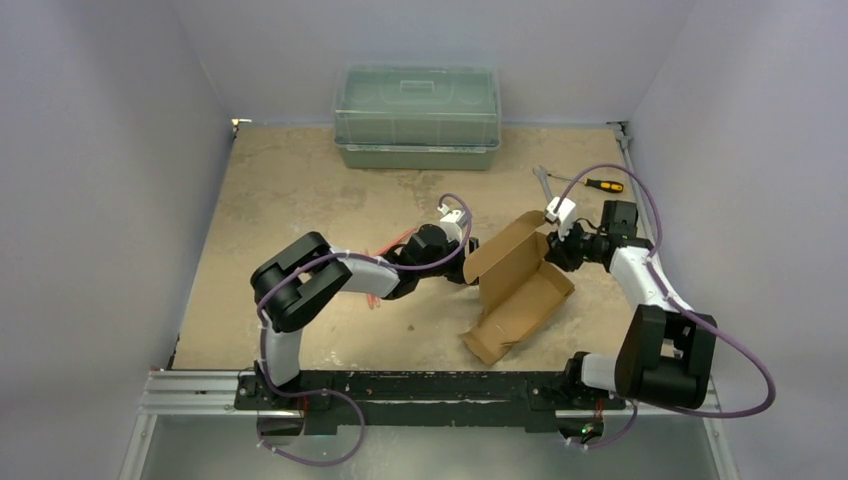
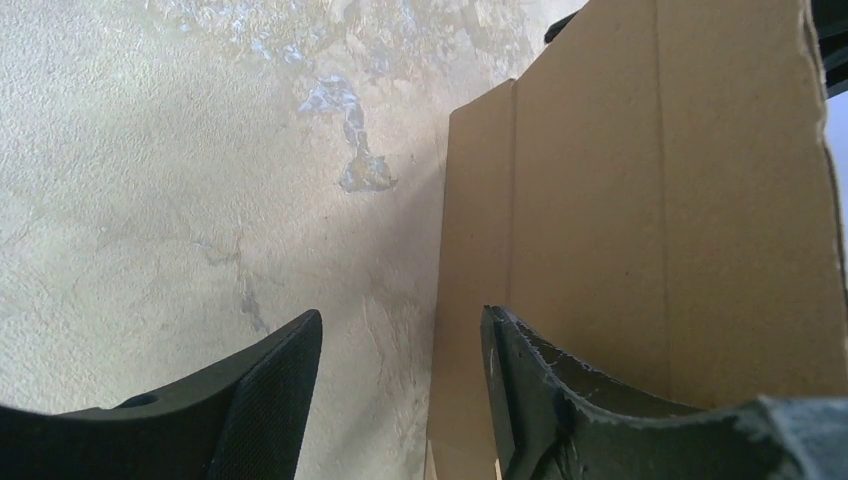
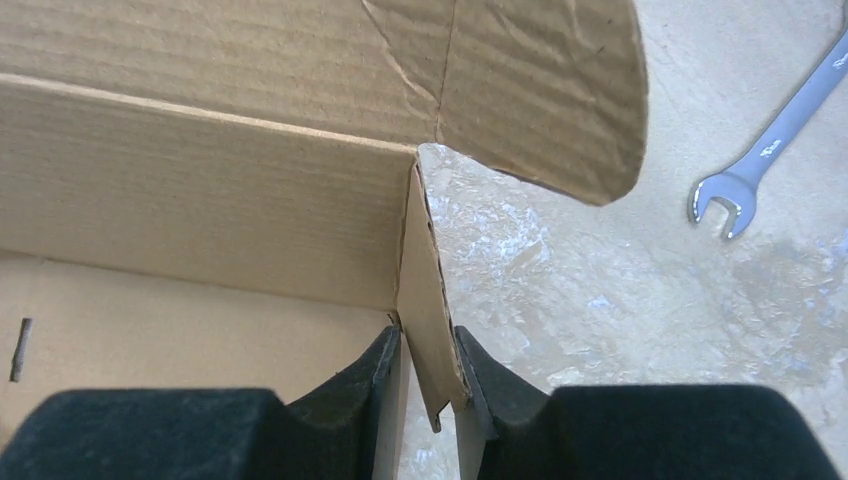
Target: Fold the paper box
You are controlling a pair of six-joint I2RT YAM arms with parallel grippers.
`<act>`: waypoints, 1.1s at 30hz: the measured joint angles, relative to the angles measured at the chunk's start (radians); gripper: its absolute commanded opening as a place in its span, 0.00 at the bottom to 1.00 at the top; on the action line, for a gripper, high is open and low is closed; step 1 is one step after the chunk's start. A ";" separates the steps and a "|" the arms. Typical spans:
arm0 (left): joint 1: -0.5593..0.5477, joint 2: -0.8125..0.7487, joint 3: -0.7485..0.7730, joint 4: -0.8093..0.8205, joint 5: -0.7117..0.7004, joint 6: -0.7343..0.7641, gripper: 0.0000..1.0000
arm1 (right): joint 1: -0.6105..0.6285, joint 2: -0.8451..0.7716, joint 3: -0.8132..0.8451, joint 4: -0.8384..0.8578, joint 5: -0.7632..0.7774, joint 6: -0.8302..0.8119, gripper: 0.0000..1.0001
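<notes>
Room: pale walls close on three sides, around a mottled sandy counter (image 1: 290,200).
Paper box (image 1: 520,285): half formed, lying right of centre between the two arms. Its long body runs toward the near edge, and one wide panel stands up along the long left side.
Right tool (image 3: 426,340): jaws narrowly parted astride a short corner flap of the box. I cannot tell whether they pinch it or only flank it.
Left tool (image 2: 402,315): jaws spread wide, released, nothing held. The raised panel's free edge sits just past the gap, and one finger lies across the panel's face.
Risk, flap: if the right jaws are slack, I think the flap could spring out and the corner would come undone.
Risk, panel: a push from the left with the far side unbraced would probably slide the light box along the counter, or crease it away from the score line.
Edges: the box's near end points at the counter's front rail. The raised panel has a rounded lip.
Open room: bare surface left of the box. To the right and behind, a wrench (image 3: 770,150) and a screwdriver (image 1: 603,185) lie near. The green bin (image 1: 417,118) sits well apart at the back wall.
</notes>
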State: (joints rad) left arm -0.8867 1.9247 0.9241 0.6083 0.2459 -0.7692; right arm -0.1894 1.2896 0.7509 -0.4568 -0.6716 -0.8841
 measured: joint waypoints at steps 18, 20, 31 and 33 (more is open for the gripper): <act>0.000 0.014 0.000 0.062 0.013 -0.024 0.58 | -0.053 -0.153 -0.011 -0.099 -0.020 -0.041 0.55; 0.000 0.014 0.000 0.065 0.014 -0.023 0.58 | -0.104 -0.165 -0.011 -0.132 -0.037 -0.069 0.48; 0.000 0.068 0.021 0.143 0.044 -0.027 0.57 | -0.288 -0.045 -0.028 -0.254 -0.045 -0.171 0.31; 0.000 0.082 0.023 0.159 0.050 -0.032 0.56 | -0.288 -0.049 -0.027 -0.261 -0.042 -0.173 0.20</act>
State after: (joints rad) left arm -0.8864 2.0068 0.9466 0.7670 0.2958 -0.8017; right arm -0.4774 1.2404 0.7242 -0.7177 -0.7139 -1.0569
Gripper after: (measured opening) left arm 0.571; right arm 0.314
